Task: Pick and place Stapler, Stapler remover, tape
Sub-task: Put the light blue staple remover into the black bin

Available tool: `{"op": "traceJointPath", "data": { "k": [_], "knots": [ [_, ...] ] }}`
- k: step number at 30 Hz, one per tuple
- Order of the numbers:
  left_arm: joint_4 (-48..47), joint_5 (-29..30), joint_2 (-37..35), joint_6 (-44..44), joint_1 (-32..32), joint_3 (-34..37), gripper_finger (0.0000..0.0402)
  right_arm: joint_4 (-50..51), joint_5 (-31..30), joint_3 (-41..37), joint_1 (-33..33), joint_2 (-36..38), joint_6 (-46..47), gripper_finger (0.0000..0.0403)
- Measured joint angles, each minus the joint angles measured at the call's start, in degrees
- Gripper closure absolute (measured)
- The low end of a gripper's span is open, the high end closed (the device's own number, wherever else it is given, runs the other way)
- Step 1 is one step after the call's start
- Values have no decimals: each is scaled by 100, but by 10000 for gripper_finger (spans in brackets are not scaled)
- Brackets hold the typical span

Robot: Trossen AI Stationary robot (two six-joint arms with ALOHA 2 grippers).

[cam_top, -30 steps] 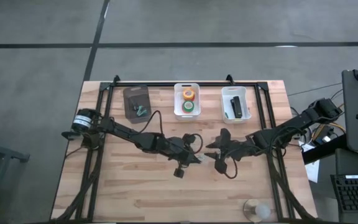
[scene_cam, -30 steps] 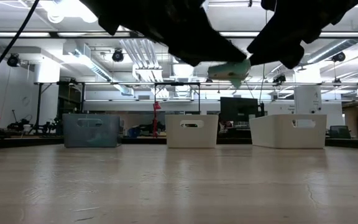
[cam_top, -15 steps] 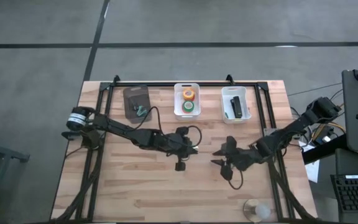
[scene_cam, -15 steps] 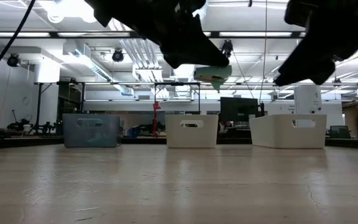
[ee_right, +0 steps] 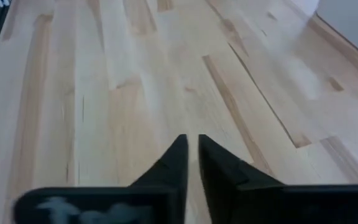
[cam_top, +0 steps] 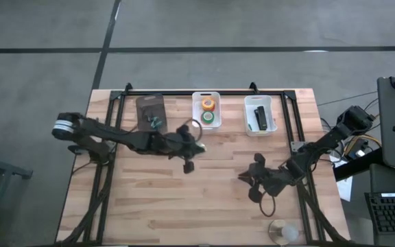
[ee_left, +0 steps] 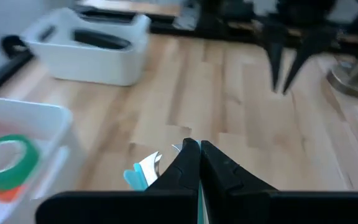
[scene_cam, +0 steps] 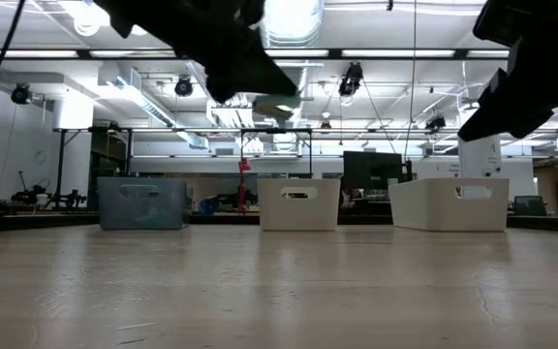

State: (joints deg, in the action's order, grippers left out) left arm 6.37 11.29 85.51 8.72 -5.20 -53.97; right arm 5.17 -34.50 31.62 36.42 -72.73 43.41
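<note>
Wooden planks of the table (cam_top: 184,199) are lying bare across the whole near half, so most of the sorting is looking finished to me. Along the far edge three bins are sitting in a row: the dark bin (cam_top: 149,112) on the left is holding small claw-shaped stapler removers (cam_top: 156,123), the middle white bin (cam_top: 206,110) is carrying the tape (cam_top: 208,104) rolls, an orange one above a green one, and the right white bin (cam_top: 260,114) is keeping the black stapler (cam_top: 259,116). Reaching in front of the middle white bin, the left gripper (cam_top: 192,134) is hanging above the boards with its fingers pinched tight on a small stapler remover (ee_left: 143,172), its silvery claw and teal body poking out beside the fingers in the left wrist view. That piece is probably the last one travelling to the dark bin, though I am only judging from how things lie. Well apart, toward the near right, the right gripper (cam_top: 247,180) is waiting over bare wood with its fingers drawn nearly together and nothing between them.
</note>
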Motion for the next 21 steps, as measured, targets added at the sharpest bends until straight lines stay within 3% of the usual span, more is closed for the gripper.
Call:
{"op": "traceJointPath", "data": {
  "k": [3,10,21],
  "knots": [
    [-54,225,-466,115,147,337,397,20,-3,-4,0,0,-74,389],
    [-38,861,-1467,512,744,1068,399,44,-171,-46,-4,2,-180,394],
    [20,944,-1939,805,2118,1786,399,-2,-323,-102,-7,-4,-290,394]
  ]
}}
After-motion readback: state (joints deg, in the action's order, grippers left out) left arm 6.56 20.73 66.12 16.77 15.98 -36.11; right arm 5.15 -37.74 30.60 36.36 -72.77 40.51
